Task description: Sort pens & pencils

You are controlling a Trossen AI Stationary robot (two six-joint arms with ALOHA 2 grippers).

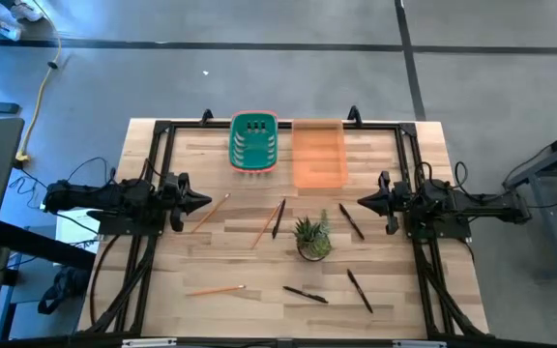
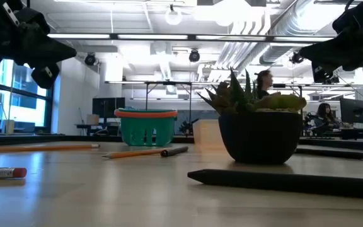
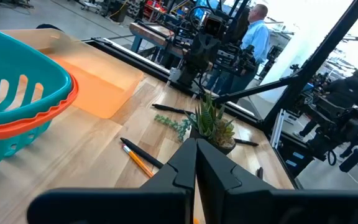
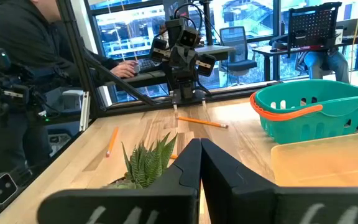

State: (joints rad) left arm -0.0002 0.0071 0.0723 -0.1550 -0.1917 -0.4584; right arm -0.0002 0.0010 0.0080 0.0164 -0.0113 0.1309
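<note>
Several black pens lie flat on the table: one [image 1: 278,219] beside a pencil [image 1: 266,224] left of the plant, one [image 1: 350,221] right of it, and two [image 1: 305,295] [image 1: 360,290] near the near edge. Two more orange-tan pencils lie at the left [image 1: 211,213] and near-left [image 1: 216,289]. My left gripper [image 1: 206,201] [image 3: 196,155] is shut and hovers above the left side of the table, touching nothing. My right gripper [image 1: 361,201] [image 4: 200,155] is shut too and hovers over the right side, facing the left one.
A teal basket with an orange rim [image 1: 253,142] and a clear orange tray [image 1: 318,153] stand side by side at the far edge. A small potted plant [image 1: 312,237] sits mid-table among the sticks. A black frame [image 1: 162,130] rims the table. People work beyond the table.
</note>
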